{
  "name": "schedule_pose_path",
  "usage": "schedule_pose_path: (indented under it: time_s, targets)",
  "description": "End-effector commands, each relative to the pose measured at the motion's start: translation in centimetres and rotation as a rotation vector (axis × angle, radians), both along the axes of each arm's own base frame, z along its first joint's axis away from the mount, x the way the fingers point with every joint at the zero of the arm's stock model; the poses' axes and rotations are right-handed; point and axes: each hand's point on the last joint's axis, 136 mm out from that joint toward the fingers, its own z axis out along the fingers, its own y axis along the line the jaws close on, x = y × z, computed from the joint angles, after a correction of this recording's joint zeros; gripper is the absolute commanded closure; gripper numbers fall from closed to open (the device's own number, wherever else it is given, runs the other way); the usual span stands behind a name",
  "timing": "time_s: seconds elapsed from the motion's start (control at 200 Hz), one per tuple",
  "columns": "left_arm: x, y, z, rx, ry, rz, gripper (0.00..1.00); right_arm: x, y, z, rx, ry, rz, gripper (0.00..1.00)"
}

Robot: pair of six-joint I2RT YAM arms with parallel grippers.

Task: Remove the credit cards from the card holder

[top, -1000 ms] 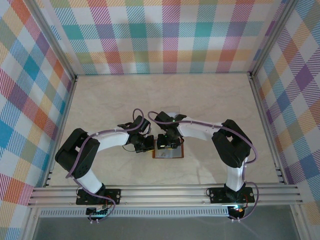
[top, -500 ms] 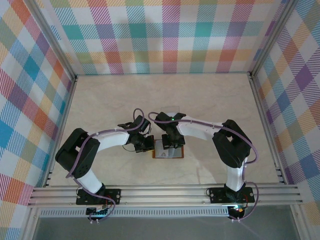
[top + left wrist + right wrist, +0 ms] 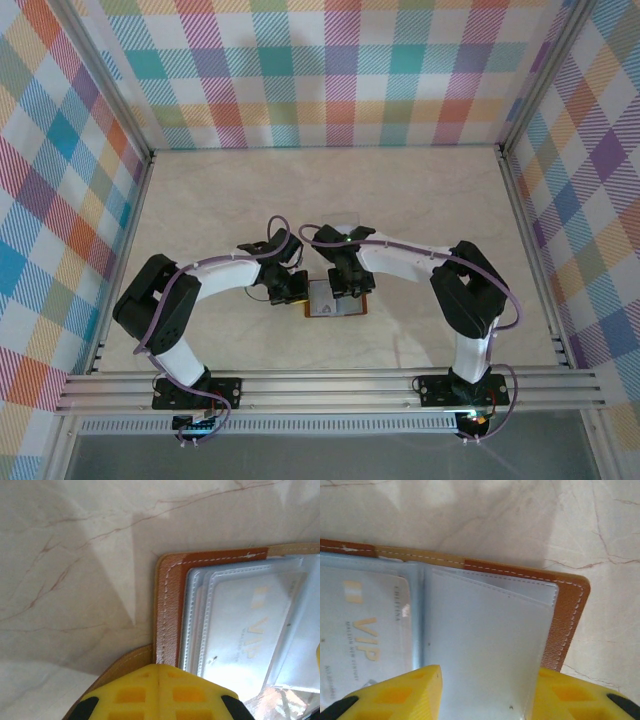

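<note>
The card holder [image 3: 328, 306] lies open on the table between the two grippers, brown leather rim [image 3: 169, 605] around grey-blue pockets. A pale silvery credit card [image 3: 247, 640] printed "VIP" sits in the clear left pocket [image 3: 362, 645]. My left gripper [image 3: 158, 667] is shut, its yellow fingertips resting on the holder's left edge [image 3: 291, 290]. My right gripper [image 3: 487, 700] is open over the right half [image 3: 350, 288], its fingers [image 3: 397, 695] either side of the grey-blue pocket [image 3: 485, 640]. I can make out no dark cards.
The marble-patterned table [image 3: 420, 210] is enclosed by plaid walls on three sides. A faint clear plastic rectangle [image 3: 347, 222] lies just beyond the arms. An aluminium rail [image 3: 320, 385] runs along the near edge by the bases.
My right gripper has shifted slightly to the right over the holder's right half. The left gripper and the holder have stayed put.
</note>
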Motion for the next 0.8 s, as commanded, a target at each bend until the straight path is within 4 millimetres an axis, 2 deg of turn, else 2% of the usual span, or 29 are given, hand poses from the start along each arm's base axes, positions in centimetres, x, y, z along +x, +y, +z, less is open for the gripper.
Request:
schedule_pose_path:
  time_s: [0.0,0.16,0.4,0.58,0.795]
  targets:
    - [-0.3,0.0,0.7,0.032,0.008,-0.022,0.97,-0.3,-1.3,0.3,-0.044,-0.016,0.023,0.54]
    - [-0.1,-1.1,1.6,0.035,-0.01,-0.04,0.97,-0.3,-2.1,-0.2,-0.084,-0.02,0.032,0.53]
    - [-0.2,-2.5,1.3,0.035,-0.005,-0.052,0.97,-0.2,-2.3,-0.2,-0.085,-0.027,0.045,0.51]
    - [-0.2,-3.1,0.7,0.037,-0.001,-0.056,0.97,-0.2,-1.2,1.2,-0.011,-0.042,0.061,0.52]
    - [-0.5,-2.9,-0.5,0.054,0.015,-0.061,0.97,-0.7,1.2,2.8,0.142,-0.019,0.068,0.55]
